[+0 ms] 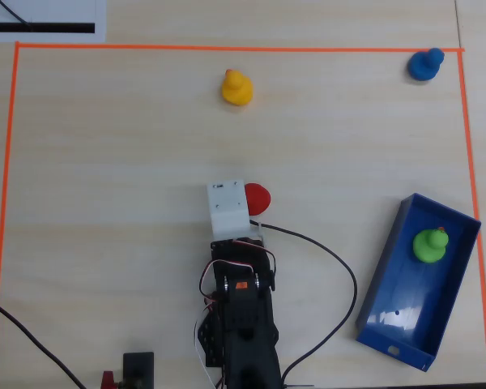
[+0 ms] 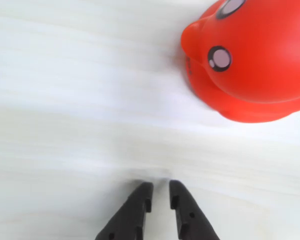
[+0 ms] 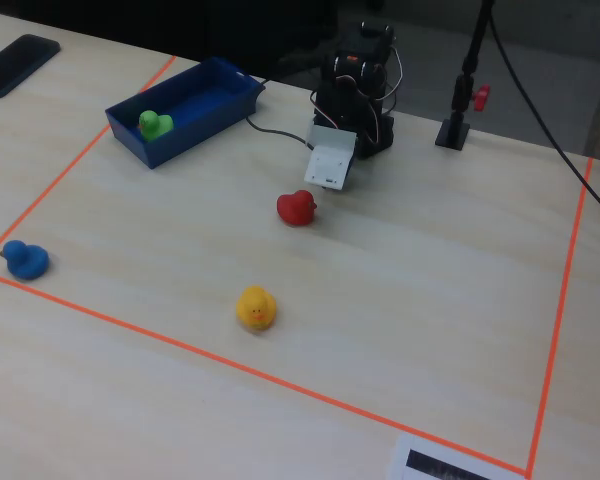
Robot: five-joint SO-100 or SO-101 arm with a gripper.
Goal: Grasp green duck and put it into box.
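The green duck [image 1: 429,244] sits upright inside the blue box [image 1: 403,309], in its far half in the overhead view; the fixed view shows the green duck [image 3: 154,123] near one end of the box [image 3: 212,96]. My gripper [image 2: 159,186] hangs low over bare table, well apart from the box. Its two black fingers stand almost together with only a thin slit and nothing between them. From above, the white wrist mount [image 1: 228,207] hides the fingers. A red duck [image 2: 255,60] lies just ahead of the fingertips to the right, not touched.
The red duck [image 1: 258,198] is beside the wrist mount. A yellow duck [image 1: 236,87] and a blue duck [image 1: 425,65] stand near the far orange tape line [image 1: 227,48]. A black cable [image 1: 344,271] loops between arm and box. A phone [image 3: 18,62] lies outside the tape.
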